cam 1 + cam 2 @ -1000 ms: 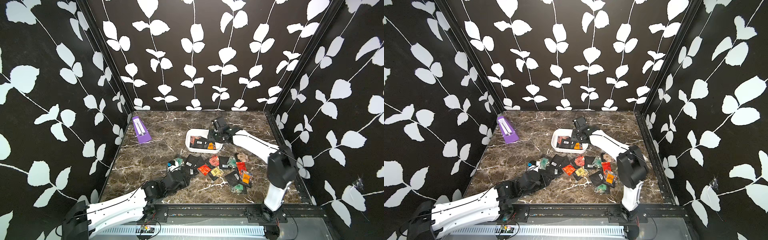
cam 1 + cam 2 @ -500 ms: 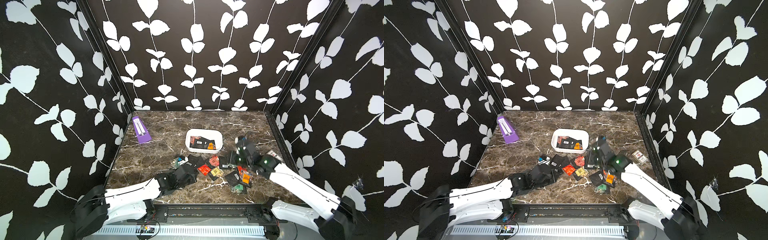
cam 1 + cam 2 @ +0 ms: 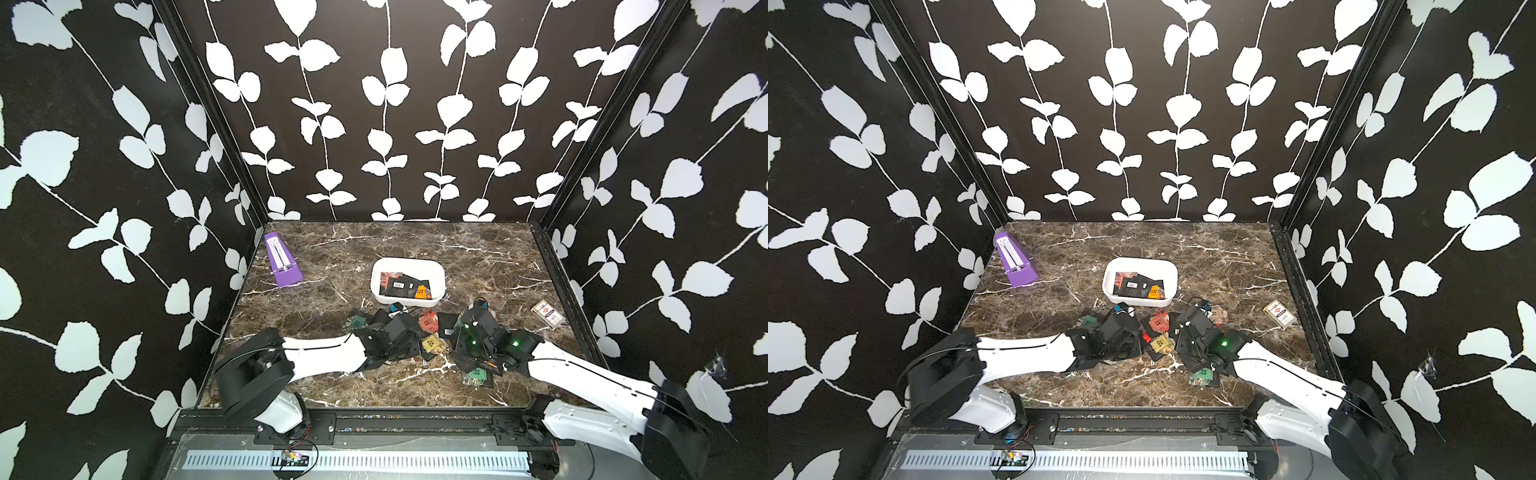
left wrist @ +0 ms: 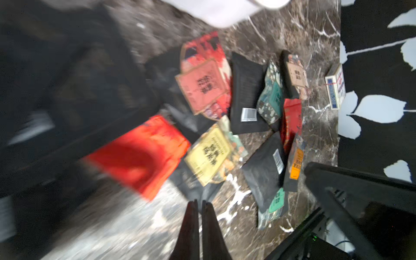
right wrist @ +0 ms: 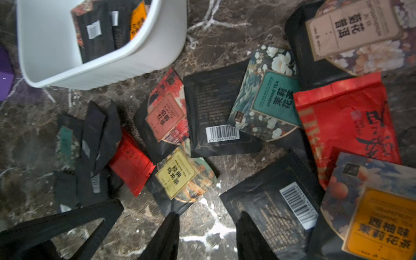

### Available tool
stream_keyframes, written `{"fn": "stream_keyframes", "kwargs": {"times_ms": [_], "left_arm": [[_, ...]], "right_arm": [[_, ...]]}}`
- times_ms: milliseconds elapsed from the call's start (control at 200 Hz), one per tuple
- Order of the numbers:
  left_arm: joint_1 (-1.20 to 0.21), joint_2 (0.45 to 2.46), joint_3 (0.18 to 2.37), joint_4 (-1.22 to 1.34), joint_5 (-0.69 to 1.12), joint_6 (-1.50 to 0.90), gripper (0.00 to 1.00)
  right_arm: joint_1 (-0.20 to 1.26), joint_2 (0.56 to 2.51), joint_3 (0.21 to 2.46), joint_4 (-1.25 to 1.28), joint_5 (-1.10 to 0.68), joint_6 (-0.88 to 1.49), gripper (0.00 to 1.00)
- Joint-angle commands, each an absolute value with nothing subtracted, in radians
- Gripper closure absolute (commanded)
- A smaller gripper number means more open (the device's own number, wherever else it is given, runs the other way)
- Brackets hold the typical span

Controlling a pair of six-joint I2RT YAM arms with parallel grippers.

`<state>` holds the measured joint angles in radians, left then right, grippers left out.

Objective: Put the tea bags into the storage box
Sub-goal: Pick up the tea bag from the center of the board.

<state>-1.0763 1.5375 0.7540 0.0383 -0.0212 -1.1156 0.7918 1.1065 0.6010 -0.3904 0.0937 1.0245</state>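
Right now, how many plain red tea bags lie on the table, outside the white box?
2. One red tea bag lies beside the yellow-label sachet; the second red tea bag lies beside the jasmine sachet. Others may be hidden.

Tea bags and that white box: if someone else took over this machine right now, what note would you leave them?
Left end effector: shut, low beside the loose tea bags; whether it pinches one is unclear.
Right end effector: open, empty, over bare marble between sachets.
Done: a few lie inside the storage box.
Left: the larger share lies loose on the marble in front of the box.
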Motion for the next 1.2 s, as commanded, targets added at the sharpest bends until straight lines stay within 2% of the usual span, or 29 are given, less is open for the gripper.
{"fn": "stream_keyframes", "kwargs": {"times_ms": [0, 465, 1000, 1195], "left_arm": [[-1.076, 1.589, 0.802, 0.077, 0.036, -1.095, 1.00], [-1.081, 1.714, 0.820, 0.077, 0.067, -1.115, 1.00], [-1.092, 1.674, 0.733, 0.029, 0.043, -1.131, 1.00], [-1.094, 1.676, 0.736, 0.031, 0.042, -1.130, 1.00]], "right_arm": [[0.783, 1.143, 0.600, -0.334, 0.109, 1.009, 0.57], [0.709, 1.274, 0.545, -0.141, 0.000, 1.032, 0.59], [0.705, 1.360, 0.500, -0.067, -0.029, 1.046, 0.60], [0.706, 1.384, 0.476, -0.025, -0.057, 1.054, 0.68]]}}
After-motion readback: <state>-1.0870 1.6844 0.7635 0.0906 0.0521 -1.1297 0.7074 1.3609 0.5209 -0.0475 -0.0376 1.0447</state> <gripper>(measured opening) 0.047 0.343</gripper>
